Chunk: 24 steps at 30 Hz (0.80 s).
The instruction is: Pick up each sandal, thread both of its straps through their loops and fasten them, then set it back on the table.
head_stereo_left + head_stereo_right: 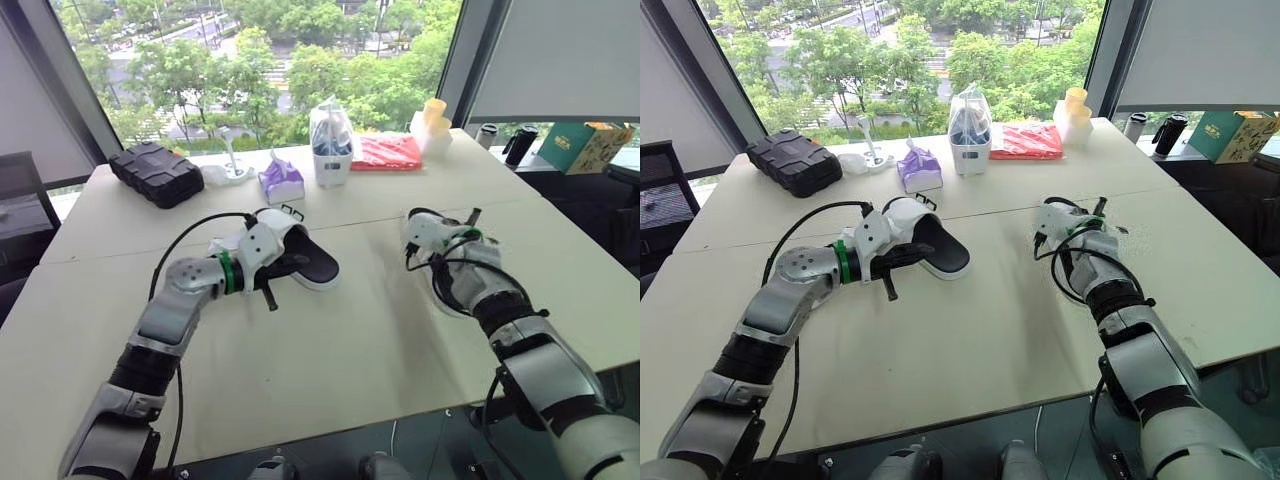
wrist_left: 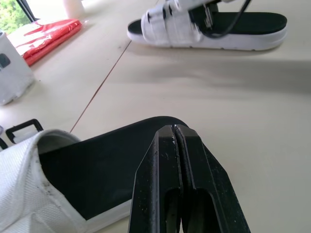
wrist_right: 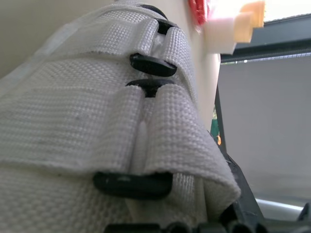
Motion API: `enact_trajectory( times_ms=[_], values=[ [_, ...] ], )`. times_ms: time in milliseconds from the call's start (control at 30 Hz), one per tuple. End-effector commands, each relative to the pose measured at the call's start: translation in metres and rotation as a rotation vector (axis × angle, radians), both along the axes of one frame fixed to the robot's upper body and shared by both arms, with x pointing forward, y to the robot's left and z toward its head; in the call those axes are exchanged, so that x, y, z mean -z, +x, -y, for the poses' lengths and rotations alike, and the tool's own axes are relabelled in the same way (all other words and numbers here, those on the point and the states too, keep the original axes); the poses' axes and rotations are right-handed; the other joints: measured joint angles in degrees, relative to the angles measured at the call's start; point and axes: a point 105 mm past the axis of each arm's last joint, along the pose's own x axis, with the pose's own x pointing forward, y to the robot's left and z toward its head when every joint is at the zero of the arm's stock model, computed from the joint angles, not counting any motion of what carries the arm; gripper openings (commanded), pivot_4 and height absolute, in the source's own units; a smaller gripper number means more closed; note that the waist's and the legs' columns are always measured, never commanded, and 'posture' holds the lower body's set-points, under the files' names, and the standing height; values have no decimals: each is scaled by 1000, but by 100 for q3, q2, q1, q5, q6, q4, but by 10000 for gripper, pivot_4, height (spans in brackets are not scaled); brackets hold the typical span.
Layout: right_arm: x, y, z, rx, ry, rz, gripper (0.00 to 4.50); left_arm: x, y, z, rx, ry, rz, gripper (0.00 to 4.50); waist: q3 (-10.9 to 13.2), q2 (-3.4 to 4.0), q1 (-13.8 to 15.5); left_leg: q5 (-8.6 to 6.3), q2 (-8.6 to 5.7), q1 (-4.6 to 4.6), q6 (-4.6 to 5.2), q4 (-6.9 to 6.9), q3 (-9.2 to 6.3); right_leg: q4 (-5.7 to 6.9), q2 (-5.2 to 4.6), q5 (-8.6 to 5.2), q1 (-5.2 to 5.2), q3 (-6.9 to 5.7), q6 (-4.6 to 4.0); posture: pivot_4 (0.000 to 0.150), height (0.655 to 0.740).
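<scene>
Left end effector (image 2: 177, 141): two black fingers clenched tip to tip, nothing between them. It hangs just above the black footbed of the white-strapped, white-soled sandal (image 1: 308, 262), which lies flat on the cream desk (image 1: 350, 360), left of centre. The white woven strap of this sandal is at 10 o'clock from the fingertips, with black loops (image 2: 22, 130) sticking out past the strap edge.

Second white-strapped sandal with black footbed (image 2: 243, 26) lies flat on the desk at 3 o'clock from the first, well apart from it. Right end effector (image 1: 440, 238) is down on its strap end; cannot tell if it is released or clenched. Right wrist view is very close on the white woven straps (image 3: 97, 121), with black plastic loops (image 3: 153, 64) crossing them.

Along the far desk edge:
- Black ribbed case (image 1: 156, 172) at 10 o'clock.
- Purple tissue pack (image 1: 281, 180) at 11 o'clock.
- White holder with a clear bag (image 1: 331, 145) at 12 o'clock.
- Red flat packet (image 1: 387, 152) at 1 o'clock, with stacked yellow and white cups (image 1: 432, 125) just beside it.
</scene>
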Motion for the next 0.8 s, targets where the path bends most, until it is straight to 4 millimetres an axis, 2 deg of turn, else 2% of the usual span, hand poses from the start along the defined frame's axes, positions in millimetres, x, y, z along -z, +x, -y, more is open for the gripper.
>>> enact_trajectory(
  times_ms=[33,200,267,400,500,600,700,800],
  values=[
    [1,1,0,-1,18,-12,17659,-10,-2,-5,-26,5,44,0,0,0,2,0,0,0,0,1,0,0,0,0,1,0,0,1500,7400],
    [4,-8,-5,-17,187,-90,43085,-14,4,-3,-76,8,80,0,-2,-4,2,1,-1,6,-1,1,-4,7,2,0,4,0,0,1500,7400],
    [1,-25,-8,-62,254,-138,44154,-19,12,-1,-130,9,112,0,-4,-7,37,1,-1,10,-1,2,-8,9,2,0,8,-3,1,1500,7400],
    [-4,-80,-15,-158,393,-284,44154,-24,22,8,-202,69,185,0,-6,-9,79,0,-4,2,0,7,-25,7,4,-4,15,-12,8,1500,7400],
    [-12,-109,-18,-196,446,-346,44154,-26,28,20,-240,103,225,0,-8,-13,37,0,-5,8,1,10,-20,8,4,-5,21,-10,9,1500,7400],
    [-23,-127,-18,-204,483,-365,44154,-25,35,33,-294,130,232,0,-6,-17,17,0,-4,8,1,21,-20,13,4,-5,23,-10,10,1500,7400],
    [-35,-136,-18,-205,510,-359,45000,-22,45,38,-355,188,262,8868,-5,-18,23,0,-2,9,1,27,-21,17,6,-6,23,-9,10,1500,7400],
    [-39,-137,-18,-196,525,-351,45000,-20,48,40,-374,212,268,22901,-5,-18,28,0,-2,8,1,28,-22,17,5,-6,23,-10,10,1500,7400]
  ],
)
